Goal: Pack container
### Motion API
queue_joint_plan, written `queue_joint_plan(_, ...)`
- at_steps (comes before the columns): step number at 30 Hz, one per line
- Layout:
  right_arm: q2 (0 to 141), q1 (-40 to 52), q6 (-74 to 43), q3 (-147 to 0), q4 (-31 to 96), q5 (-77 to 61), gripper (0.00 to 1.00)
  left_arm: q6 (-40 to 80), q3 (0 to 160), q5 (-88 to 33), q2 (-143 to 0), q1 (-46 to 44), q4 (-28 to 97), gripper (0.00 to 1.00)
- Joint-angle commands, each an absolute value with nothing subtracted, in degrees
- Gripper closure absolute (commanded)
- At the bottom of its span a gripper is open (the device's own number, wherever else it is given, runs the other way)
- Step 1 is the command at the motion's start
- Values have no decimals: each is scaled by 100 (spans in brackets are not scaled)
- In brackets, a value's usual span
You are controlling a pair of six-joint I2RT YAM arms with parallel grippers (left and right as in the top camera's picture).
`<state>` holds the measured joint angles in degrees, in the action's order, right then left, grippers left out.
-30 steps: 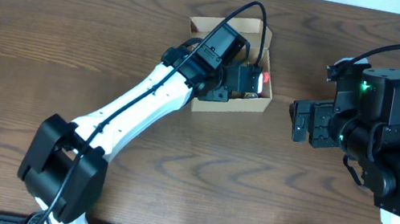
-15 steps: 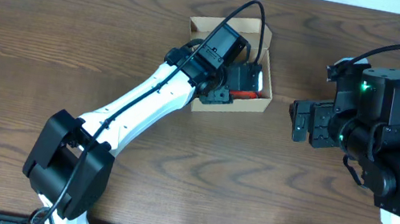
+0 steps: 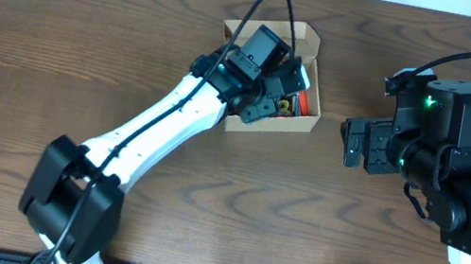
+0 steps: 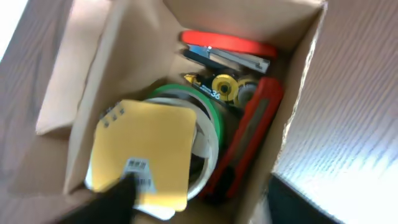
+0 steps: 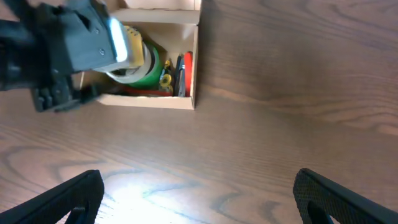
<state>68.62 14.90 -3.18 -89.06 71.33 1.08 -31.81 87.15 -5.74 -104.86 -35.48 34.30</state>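
Several items packed in container (image 4: 297,87): green tape roll (image 4: 210,111), yellow pad (image 4: 146,149), red tools. Container directly beneath left fingers (image 4: 118,200), spread, empty. Right fingers (image 5: 62,199) spread, empty, container well ahead. Flap (image 4: 81,68) open; closing likely remains.

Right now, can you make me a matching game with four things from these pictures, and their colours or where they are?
Things:
1. container
2. tape roll
3. square pad
4. right gripper

Matches:
A. yellow
B. over bare table, holding nothing
C. green rim
D. tan-brown cardboard

Pairs: 1-D, 2-C, 3-A, 4-B.
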Motion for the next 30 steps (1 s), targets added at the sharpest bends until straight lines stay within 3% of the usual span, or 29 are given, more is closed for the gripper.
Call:
queue_joint_plan(1,6864,1466,-250,-8912,7144,148,1,-2587,8899,-368,-9918,-3542,3452,95)
queue_joint_plan(8,6864,1466,-248,-8912,7142,148,1,-429,8899,-89,-9279,-2884,3516,94)
queue_joint_plan(13,6864,1466,-250,-8912,7142,148,1,69,8899,-204,-9249,-2150,3538,94)
queue_joint_plan(22,6864,1466,-272,-8912,7087,126,1,1190,8899,-1122,-9539,-1059,3531,95)
queue_joint_plan(30,7181,1466,-10,-8910,5555,102,1,2294,8899,-2493,-10766,-593,2495,94)
